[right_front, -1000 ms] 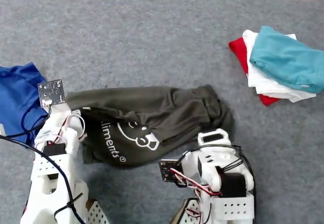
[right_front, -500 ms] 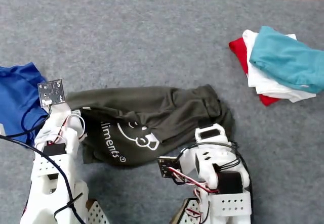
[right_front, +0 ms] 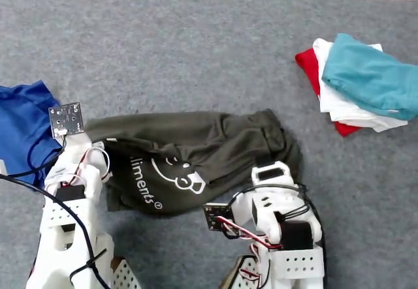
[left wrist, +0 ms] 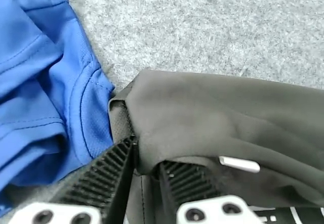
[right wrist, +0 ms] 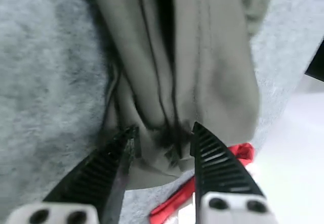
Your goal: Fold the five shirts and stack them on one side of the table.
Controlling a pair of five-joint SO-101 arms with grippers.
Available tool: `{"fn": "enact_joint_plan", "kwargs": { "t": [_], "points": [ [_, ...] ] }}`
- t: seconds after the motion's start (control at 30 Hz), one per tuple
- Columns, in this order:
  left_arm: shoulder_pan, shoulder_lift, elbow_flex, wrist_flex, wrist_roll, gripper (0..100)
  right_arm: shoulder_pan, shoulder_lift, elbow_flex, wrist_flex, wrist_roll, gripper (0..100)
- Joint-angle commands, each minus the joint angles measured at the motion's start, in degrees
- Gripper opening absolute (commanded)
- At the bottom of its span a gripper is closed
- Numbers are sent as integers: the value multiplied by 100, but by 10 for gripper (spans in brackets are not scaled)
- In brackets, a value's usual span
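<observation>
An olive shirt (right_front: 196, 142) with white print lies bunched across the middle of the table. My left gripper (right_front: 96, 151) is at its left end, shut on a fold of the olive shirt (left wrist: 212, 113); in the left wrist view the left gripper (left wrist: 147, 159) pinches that hem beside the blue shirt (left wrist: 45, 92). My right gripper (right_front: 273, 171) sits at the shirt's right end. In the right wrist view the right gripper (right wrist: 164, 142) is open, its fingers (right wrist: 119, 163) straddling a bunch of olive shirt (right wrist: 202, 72).
A crumpled blue shirt (right_front: 19, 129) lies at the table's left edge. At the right a folded stack holds a teal shirt (right_front: 369, 80) on a white shirt (right_front: 343, 109) on a red shirt (right_front: 307, 64). Grey table (right_front: 163, 54) stretches behind.
The right arm has moved slightly forward and left onto the olive shirt's right end. The left arm and the shirts have stayed put.
</observation>
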Motion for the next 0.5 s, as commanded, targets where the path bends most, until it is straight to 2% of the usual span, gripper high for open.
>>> {"fn": "enact_joint_plan", "kwargs": {
  "t": [0.0, 0.27, 0.47],
  "points": [
    [70, -22, -35, -97, 18, 20, -48, -629, -242, 299, 44, 170],
    [70, -22, -35, -105, 18, 20, -22, -629, -585, 659, 26, 170],
    [79, -22, -35, -105, 18, 20, 303, -620, -760, 668, 26, 170]
  ]
}}
